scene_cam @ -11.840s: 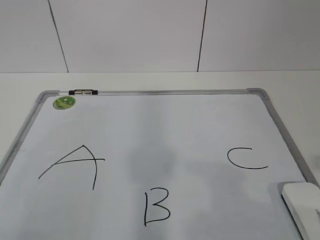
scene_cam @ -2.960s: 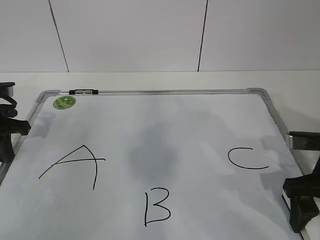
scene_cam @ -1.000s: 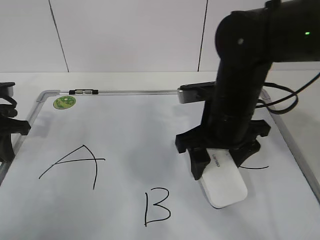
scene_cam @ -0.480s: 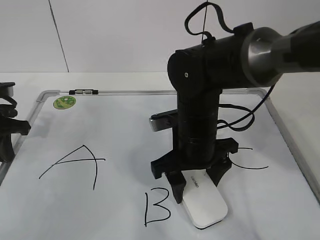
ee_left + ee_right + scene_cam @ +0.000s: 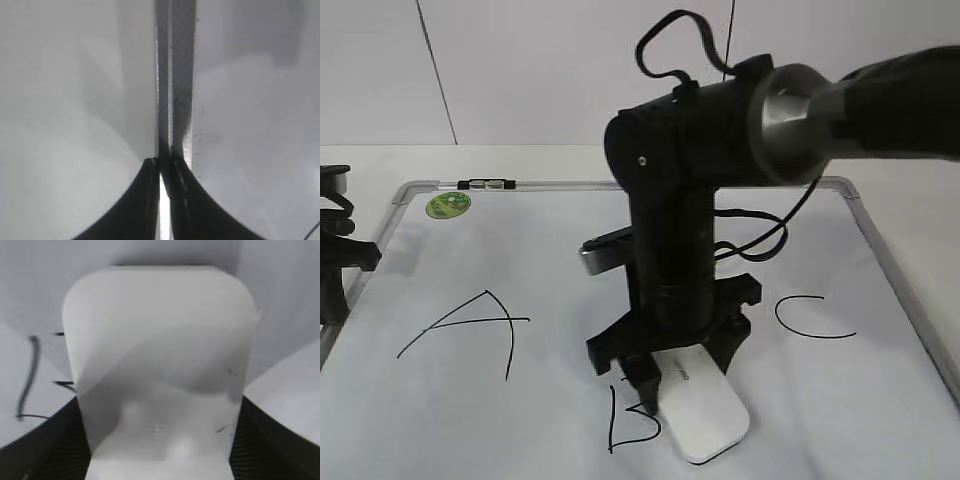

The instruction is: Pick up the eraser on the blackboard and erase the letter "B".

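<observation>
My right gripper (image 5: 672, 372) is shut on the white eraser (image 5: 701, 412) and holds it down on the whiteboard (image 5: 570, 250), at the right side of the letter "B" (image 5: 623, 420). In the right wrist view the eraser (image 5: 160, 370) fills the frame between the fingers (image 5: 160, 440), with black strokes of the "B" (image 5: 30, 375) showing at its left. The upper loop of the "B" is hidden behind the gripper. My left gripper (image 5: 332, 270) is shut and empty at the board's left frame (image 5: 177, 90).
A black "A" (image 5: 470, 330) is drawn at the left and a black "C" (image 5: 810, 318) at the right. A green sticker (image 5: 449, 205) and a small black-and-silver clip (image 5: 487, 184) sit at the board's top left. A white wall stands behind.
My right arm has carried the eraser left, from near the "C" to the right side of the "B". The left arm has come down to the board's left frame.
</observation>
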